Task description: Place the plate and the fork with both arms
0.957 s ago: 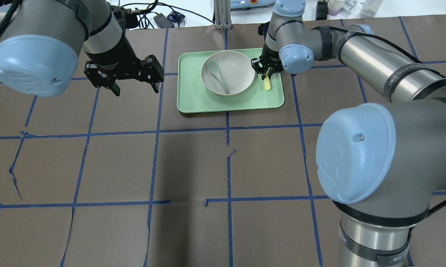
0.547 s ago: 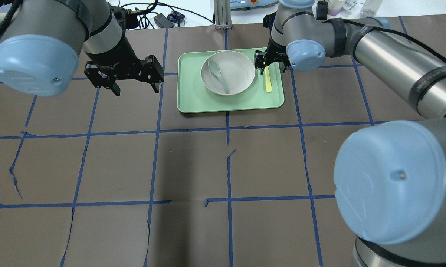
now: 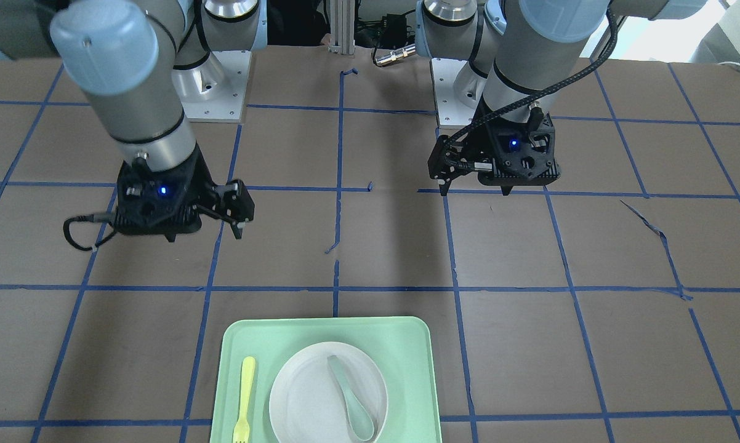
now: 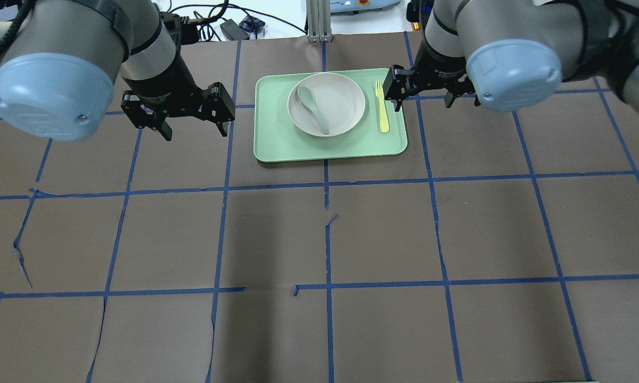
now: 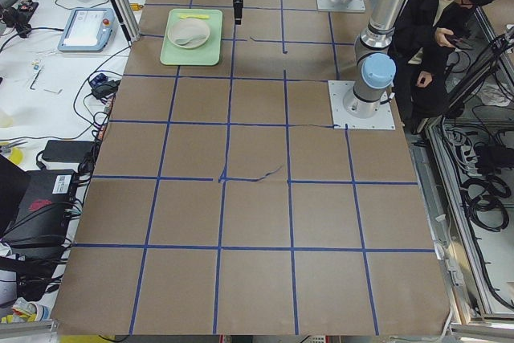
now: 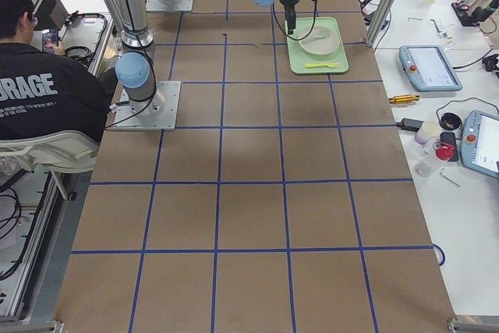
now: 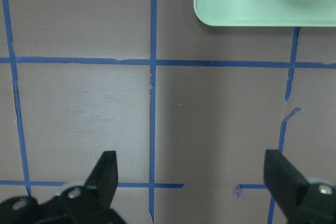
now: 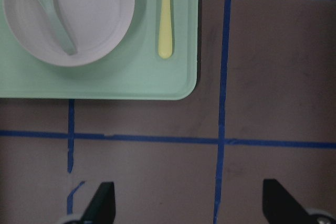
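Hanging over the tabletop [image 4: 277, 234] left of the tray [image 4: 277, 143], the left claw [image 4: 196, 129] is released, jaws spread wide and holding nothing. The tray lies near the middle of the far edge. On it sits the plate [image 4: 341, 103], a spoon [image 4: 314, 109] resting inside. Just right of the plate, apart from it, the fork [image 4: 382, 109] lies flat on the tray, tines toward the far edge. Beside the tray's right rim, the right claw [image 4: 425, 103] hangs released too, empty.
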Motion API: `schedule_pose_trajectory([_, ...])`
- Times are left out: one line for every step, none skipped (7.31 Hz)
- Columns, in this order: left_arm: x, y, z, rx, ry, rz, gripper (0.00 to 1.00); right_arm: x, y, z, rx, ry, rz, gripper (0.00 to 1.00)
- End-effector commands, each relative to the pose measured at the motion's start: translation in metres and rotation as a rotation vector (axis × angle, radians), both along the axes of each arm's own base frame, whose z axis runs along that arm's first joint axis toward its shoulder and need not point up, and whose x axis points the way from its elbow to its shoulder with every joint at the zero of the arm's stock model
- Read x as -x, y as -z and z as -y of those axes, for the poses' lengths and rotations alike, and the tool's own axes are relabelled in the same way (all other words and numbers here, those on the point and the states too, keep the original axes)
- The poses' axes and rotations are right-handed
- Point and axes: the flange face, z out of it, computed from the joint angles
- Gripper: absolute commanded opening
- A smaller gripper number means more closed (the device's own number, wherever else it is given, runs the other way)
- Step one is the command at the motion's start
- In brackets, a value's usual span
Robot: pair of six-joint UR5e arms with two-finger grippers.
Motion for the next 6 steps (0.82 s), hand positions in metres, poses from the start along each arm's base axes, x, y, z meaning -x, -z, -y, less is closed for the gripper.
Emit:
schedule_pose_trajectory([0.0, 0.0, -0.001, -0.002, 0.002, 0.004, 1.0, 0.003, -0.037, -0.054, -0.053, 0.004, 0.003, 1.0])
schedule_pose_trajectory([0.0, 0.0, -0.001, -0.002, 0.002, 0.004, 1.0, 0.004, -0.039, -0.052, -0.039, 0.005, 0.008, 1.0])
schedule_pose_trajectory([0.001, 0.001, -0.001, -0.003, 0.002, 0.004, 1.0, 0.002, -0.034, -0.046, -0.034, 0.002, 0.009, 1.0])
schedule_pose_trajectory([0.001, 0.001, 0.0, -0.002, 0.002, 0.001, 1.0, 0.001, -0.034, -0.043, -0.013, 0.007, 0.007, 1.0])
schedule_pose_trajectory([0.001, 0.001, -0.001, -0.002, 0.003, 0.003, 1.0, 0.002, -0.033, -0.042, -0.013, 0.022, 0.011, 1.0])
schedule_pose_trajectory([0.002, 0.002, 0.0, -0.003, 0.003, 0.003, 1.0, 0.002, -0.034, -0.042, -0.012, 0.026, 0.012, 1.0])
